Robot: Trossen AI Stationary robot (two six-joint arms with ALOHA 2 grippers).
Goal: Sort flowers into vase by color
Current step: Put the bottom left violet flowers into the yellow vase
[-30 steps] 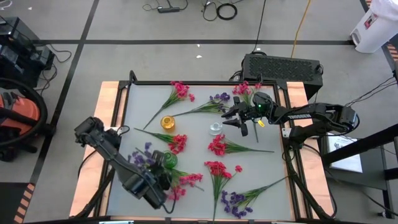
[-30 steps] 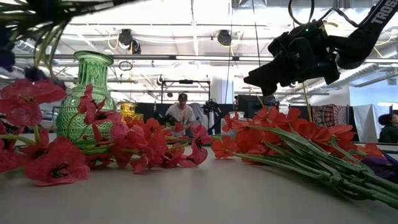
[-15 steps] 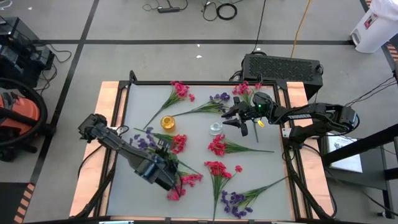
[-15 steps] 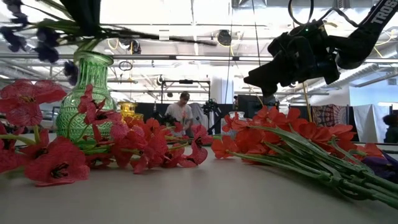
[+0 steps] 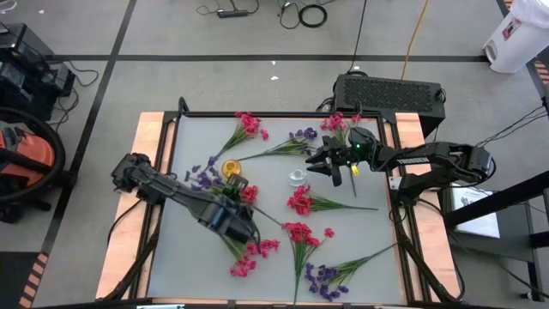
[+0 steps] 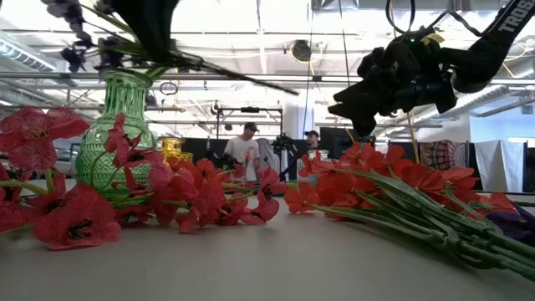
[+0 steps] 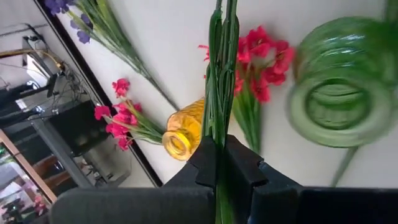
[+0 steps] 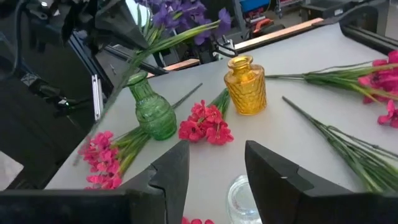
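Observation:
My left gripper [image 5: 230, 219] hangs above the green vase [image 6: 113, 142], shut on a purple flower sprig [image 5: 204, 177]. The vase stands upright on the table, with its mouth [image 7: 339, 102] beside the held stems in the left wrist view. The yellow vase [image 5: 232, 168] and a small clear glass vase [image 5: 298, 177] stand farther back. My right gripper [image 5: 328, 167] hovers open at the far right. The clear vase [image 8: 239, 198] stands just ahead of it and below it, untouched. Pink-red flowers [image 5: 300, 202] and purple flowers [image 5: 322, 276] lie flat on the table. My left gripper pinches the purple sprig's green stem bundle [image 7: 217, 127] between its two fingers, partway along the stem. The fingers slant down from above. The sprig is lifted clear, roughly level over the green vase. Its blossoms [image 6: 79, 38] are on one side and its bare stem end [image 6: 284, 88] sticks out on the other.
Pink-red sprigs [image 5: 249, 257] lie at the far edge [image 5: 247, 124], in the middle [image 5: 302, 232] and near the left arm. A purple sprig [image 5: 300, 136] lies at the back. People [image 6: 247, 150] stand in the room behind the table.
My left gripper has carried the purple sprig from the near-left corner toward the far and right, to over the green vase. It turned as it went, so the sprig swung round. My right gripper has rolled a little in place.

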